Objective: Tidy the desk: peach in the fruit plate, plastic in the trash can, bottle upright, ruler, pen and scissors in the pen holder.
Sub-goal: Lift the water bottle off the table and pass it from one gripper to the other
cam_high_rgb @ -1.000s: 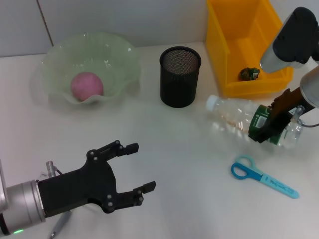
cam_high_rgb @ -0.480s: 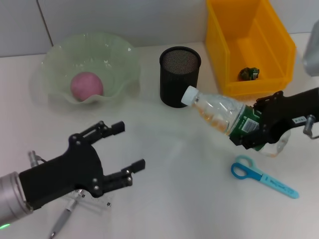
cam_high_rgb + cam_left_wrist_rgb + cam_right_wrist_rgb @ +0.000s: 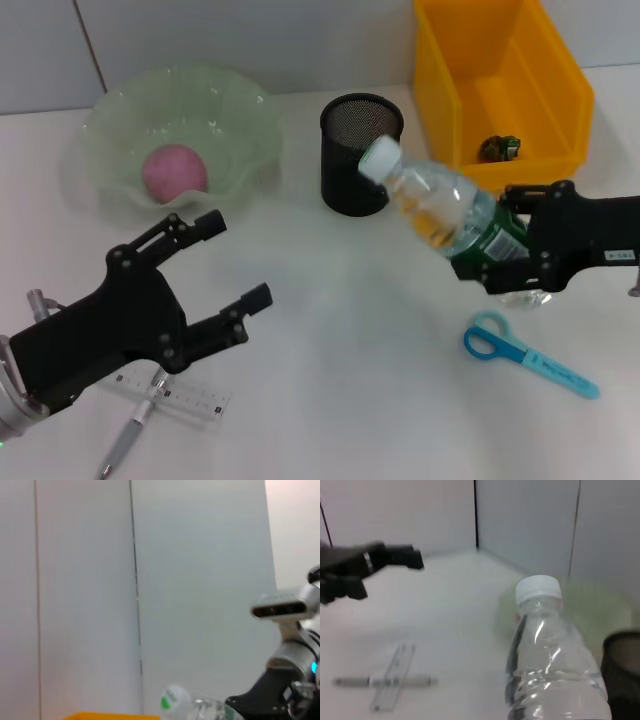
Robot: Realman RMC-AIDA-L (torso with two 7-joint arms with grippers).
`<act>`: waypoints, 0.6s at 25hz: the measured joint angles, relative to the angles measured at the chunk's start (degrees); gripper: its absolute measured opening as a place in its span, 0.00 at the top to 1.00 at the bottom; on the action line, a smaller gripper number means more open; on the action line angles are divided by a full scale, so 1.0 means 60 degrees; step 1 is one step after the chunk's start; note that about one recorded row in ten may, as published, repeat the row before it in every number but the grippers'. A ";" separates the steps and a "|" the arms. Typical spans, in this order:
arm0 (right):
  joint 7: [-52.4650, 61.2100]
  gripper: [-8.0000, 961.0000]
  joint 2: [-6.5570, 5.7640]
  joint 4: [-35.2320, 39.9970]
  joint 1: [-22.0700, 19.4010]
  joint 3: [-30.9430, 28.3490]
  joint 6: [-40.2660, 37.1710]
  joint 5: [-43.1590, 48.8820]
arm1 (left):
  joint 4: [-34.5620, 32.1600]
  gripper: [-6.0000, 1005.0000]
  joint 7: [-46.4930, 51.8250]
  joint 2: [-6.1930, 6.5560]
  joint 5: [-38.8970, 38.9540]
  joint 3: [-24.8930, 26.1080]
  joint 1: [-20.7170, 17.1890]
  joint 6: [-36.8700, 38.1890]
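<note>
bare desk mid-centre, pen holder behind

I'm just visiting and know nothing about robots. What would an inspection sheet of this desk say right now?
Surface: white desk, pale.
Job's things: peach in fruit plate; bottle lifted, tilted; scissors flat on desk; ruler and pen crossed on desk; pen holder standing; plastic in yellow trash can.
Clutter: nothing seen.
Grippers: left gripper above ruler, jaws open; right gripper clamps bottle.
Cables: nothing seen.
Surroundings: grey panelled wall.
</note>
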State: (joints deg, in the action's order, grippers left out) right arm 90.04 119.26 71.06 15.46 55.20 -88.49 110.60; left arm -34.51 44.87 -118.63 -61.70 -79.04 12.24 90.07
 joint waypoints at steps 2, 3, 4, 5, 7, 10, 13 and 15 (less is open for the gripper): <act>-0.1149 0.19 -0.0030 -0.0838 0.0016 -0.0416 -0.0044 -0.0590 | 0.0236 0.19 0.0008 -0.0001 0.0335 0.0002 0.0051 0.0108; -0.2250 0.19 -0.0058 -0.1737 0.0121 -0.0764 -0.0082 -0.1045 | 0.0472 0.19 -0.0004 0.0004 0.0595 0.0003 0.0129 0.0240; -0.2250 0.19 -0.0058 -0.1737 0.0121 -0.0764 -0.0082 -0.1045 | 0.0627 0.19 -0.0020 0.0008 0.0725 0.0003 0.0190 0.0317; -0.2618 0.19 -0.0061 -0.2078 0.0170 -0.0888 -0.0106 -0.1183 | 0.0760 0.19 -0.0032 0.0014 0.0830 0.0003 0.0260 0.0385; -0.3274 0.19 -0.0056 -0.2612 0.0234 -0.0998 -0.0124 -0.1413 | 0.1080 0.19 -0.0046 0.0024 0.1088 0.0006 0.0426 0.0500; -0.4192 0.19 -0.0025 -0.3490 0.0335 -0.0989 -0.0300 -0.1765 | 0.1478 0.19 0.0006 0.0028 0.1434 0.0015 0.0684 0.0585; -0.5647 0.19 -0.0007 -0.4611 0.0446 -0.1037 -0.0728 -0.2129 | 0.1821 0.19 0.0126 0.0024 0.1666 0.0021 0.0898 0.0725; -0.5916 0.19 -0.0006 -0.4813 0.0457 -0.1060 -0.0796 -0.2242 | 0.2066 0.19 0.0213 0.0009 0.1893 0.0026 0.1030 0.0888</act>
State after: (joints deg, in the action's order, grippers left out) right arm 54.55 119.23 42.18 18.20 48.83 -93.26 97.15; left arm -22.12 46.15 -118.58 -50.34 -78.88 18.42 95.40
